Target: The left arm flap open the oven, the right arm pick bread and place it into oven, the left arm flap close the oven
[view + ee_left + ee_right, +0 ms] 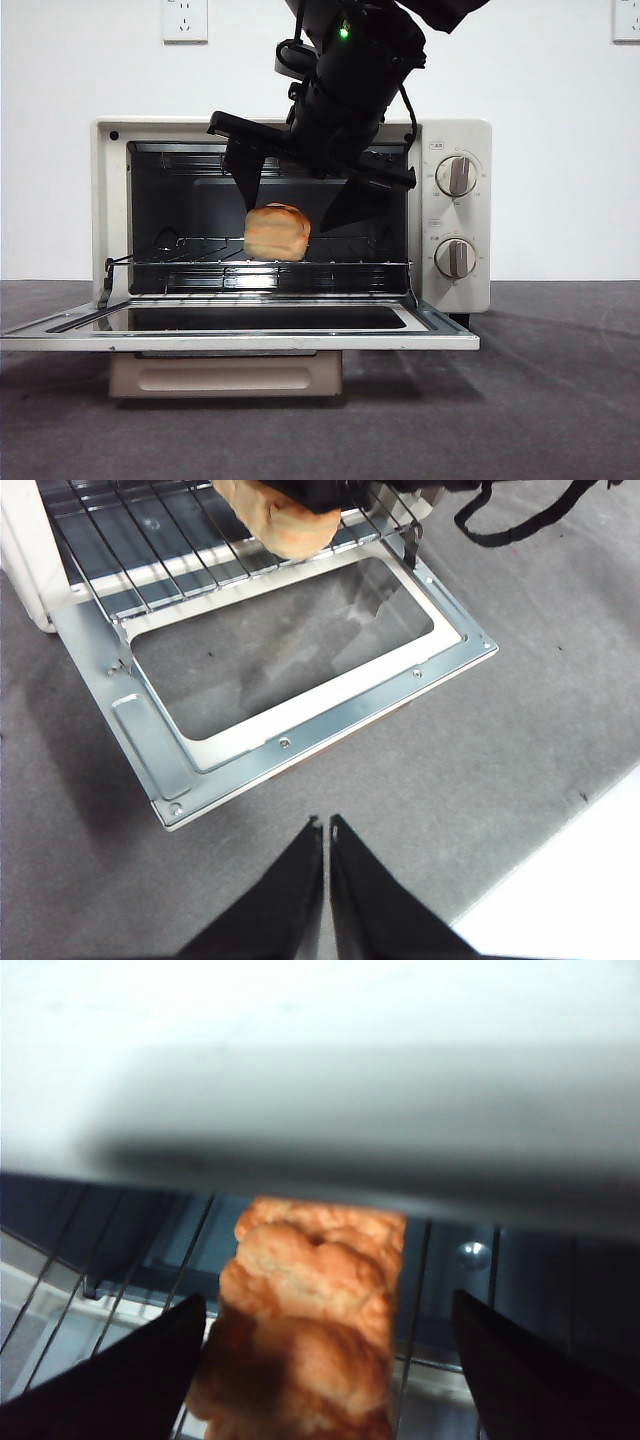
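Right claw (300, 205) at the oven (455, 135) mouth, jaws spread to either side of one bread (277, 232) loaf, which rests between them on the single wire rack (190, 255), apparently just released. Left claw (327, 830) pressed closed, waiting outside the lowered door (330, 720), presumably to flap it up.

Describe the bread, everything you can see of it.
The bread is a small, lumpy loaf with a golden-orange, bumpy crust, browner toward one end. It lies flat on the wire rack inside the open oven, near the rack's front edge, roughly mid-width. The right gripper straddles it with jaws open, one on each side; they do not appear to touch it. Only the rack visibly bears it.
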{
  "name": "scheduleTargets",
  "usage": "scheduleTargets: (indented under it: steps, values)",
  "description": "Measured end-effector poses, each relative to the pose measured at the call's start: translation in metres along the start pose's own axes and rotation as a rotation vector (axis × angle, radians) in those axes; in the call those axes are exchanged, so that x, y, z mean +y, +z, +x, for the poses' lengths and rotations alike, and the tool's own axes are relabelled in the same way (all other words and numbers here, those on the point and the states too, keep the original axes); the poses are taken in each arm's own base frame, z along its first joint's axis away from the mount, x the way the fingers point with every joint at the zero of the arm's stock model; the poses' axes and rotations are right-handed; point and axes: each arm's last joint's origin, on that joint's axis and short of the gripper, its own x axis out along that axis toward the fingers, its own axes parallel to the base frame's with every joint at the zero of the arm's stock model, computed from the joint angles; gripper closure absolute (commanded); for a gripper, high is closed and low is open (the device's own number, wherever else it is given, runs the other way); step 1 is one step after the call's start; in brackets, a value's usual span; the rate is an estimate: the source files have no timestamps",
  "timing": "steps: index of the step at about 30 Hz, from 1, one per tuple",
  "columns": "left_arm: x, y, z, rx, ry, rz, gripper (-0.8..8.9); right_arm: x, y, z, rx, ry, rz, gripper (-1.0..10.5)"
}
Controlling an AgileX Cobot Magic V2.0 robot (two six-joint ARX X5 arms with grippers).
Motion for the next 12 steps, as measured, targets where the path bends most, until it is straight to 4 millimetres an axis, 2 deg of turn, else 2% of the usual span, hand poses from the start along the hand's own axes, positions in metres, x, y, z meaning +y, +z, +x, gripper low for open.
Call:
scheduleTargets:
  steps: [4, 12]
  values:
    - [0.000, 0.000, 0.000, 0.000, 0.000, 0.000, 7.97, 0.002, 0.007, -0.013, 0.004, 0.019, -0.001, 5.5]
    - [0.000, 0.000, 0.000, 0.000, 0.000, 0.000, 7.97, 0.008, 0.032, -0.072, 0.000, 0.104, -0.047, 5.5]
